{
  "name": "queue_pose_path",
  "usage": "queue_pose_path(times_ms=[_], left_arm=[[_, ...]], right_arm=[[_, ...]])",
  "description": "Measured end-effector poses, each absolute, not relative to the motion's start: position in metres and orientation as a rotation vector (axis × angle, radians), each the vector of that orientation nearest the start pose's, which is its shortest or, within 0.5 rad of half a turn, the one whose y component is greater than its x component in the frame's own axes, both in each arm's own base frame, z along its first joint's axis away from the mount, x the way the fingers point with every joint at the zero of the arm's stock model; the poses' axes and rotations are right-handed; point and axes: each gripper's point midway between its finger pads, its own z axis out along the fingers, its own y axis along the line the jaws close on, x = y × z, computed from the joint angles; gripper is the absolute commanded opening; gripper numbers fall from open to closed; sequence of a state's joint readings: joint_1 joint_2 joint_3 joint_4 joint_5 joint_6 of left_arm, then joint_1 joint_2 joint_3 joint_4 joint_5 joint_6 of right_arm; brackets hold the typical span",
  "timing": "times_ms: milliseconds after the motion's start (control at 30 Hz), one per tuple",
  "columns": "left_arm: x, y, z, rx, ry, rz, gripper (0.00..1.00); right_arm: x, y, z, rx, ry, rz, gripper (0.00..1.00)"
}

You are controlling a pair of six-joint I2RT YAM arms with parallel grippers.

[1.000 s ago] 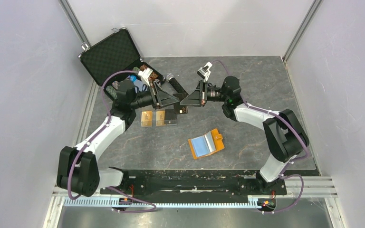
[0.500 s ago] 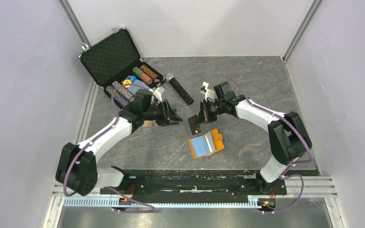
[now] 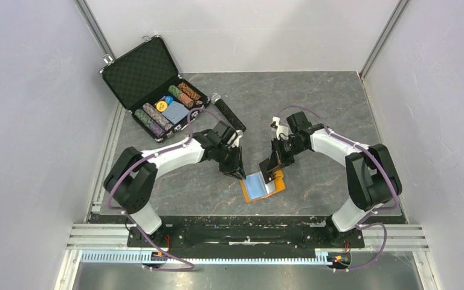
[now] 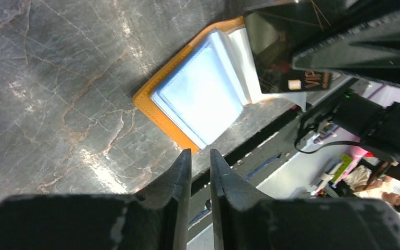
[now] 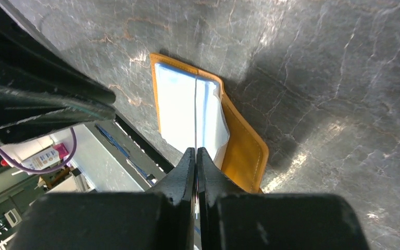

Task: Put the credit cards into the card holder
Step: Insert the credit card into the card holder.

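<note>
The left gripper (image 3: 239, 171), jaws a narrow slit apart and empty, hung at the left edge of the open orange card holder (image 3: 255, 187) lying flat on the table (image 3: 314, 121), while the right gripper (image 3: 271, 171), pinching a black credit card (image 4: 276, 57) edge-down, stood over its whitish sleeve.

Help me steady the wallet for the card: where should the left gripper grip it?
On the card holder, probably the bare orange left edge, approached from the left: it lies open and flat, and the right gripper holds the black card above it from the right.
</note>
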State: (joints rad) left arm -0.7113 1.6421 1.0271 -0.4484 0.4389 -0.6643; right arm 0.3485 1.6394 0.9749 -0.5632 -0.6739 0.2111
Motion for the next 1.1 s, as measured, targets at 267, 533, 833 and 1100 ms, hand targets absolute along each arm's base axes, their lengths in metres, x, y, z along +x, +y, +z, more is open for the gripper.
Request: queue_pose_path(times_ms=[267,533,833,1100], left_arm=[[0.195,-0.306,0.048,0.337,2.962,-0.829,0.16],[0.185,-0.298,0.024,0.365,3.052,-0.753,0.09],[0.181,-0.296,0.015,0.375,3.081,-0.730,0.06],[0.180,-0.297,0.012,0.377,3.083,-0.742,0.04]], right_arm=[[0.221,0.204,0.053,-0.376,2.849,1.076,0.00],[0.213,0.205,0.048,-0.391,2.850,1.112,0.00],[0.207,0.210,0.042,-0.396,2.813,1.191,0.00],[0.203,0.212,0.030,-0.366,2.822,1.225,0.00]])
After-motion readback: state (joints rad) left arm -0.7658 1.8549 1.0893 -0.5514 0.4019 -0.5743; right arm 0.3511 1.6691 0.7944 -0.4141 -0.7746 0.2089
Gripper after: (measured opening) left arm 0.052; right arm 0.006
